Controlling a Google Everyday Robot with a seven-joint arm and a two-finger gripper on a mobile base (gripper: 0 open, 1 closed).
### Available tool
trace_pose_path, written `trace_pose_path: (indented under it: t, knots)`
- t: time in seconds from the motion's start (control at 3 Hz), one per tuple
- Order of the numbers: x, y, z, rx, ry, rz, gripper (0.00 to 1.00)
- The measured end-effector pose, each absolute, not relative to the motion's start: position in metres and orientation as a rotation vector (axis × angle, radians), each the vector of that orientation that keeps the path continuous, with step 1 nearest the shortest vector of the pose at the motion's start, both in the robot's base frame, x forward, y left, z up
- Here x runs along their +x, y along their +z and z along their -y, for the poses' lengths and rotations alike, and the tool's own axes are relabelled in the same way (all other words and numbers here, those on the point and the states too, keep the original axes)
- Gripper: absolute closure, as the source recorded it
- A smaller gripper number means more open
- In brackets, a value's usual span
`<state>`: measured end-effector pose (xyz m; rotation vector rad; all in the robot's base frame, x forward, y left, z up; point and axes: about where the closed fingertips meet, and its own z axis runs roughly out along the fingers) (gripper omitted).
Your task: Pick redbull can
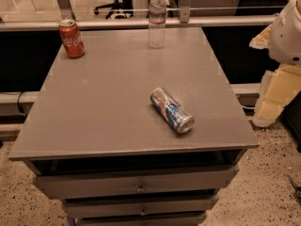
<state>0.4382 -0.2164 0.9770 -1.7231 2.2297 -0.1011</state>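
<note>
Although the room was dim, a grey cabinet top (108, 102) showed above its drawers (136, 182), on a speckled floor (268, 182) before a pale rail (225, 20); a red cola can (71, 38) stood at the top's ten o'clock, a clear water bottle (157, 22) at twelve; the redbull can (171, 110) lay on its side near four o'clock, touching nothing; a white arm shell (288, 32) sat at the can's two o'clock, well apart; the gripper was in view at the right edge, and it was open.
</note>
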Motion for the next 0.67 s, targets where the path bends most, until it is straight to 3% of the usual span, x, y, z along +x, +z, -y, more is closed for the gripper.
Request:
trace_pose_path:
  t: [0.67]
  knots:
    - [0.448, 0.967, 0.2, -1.708, -0.065, -2.239, 0.0]
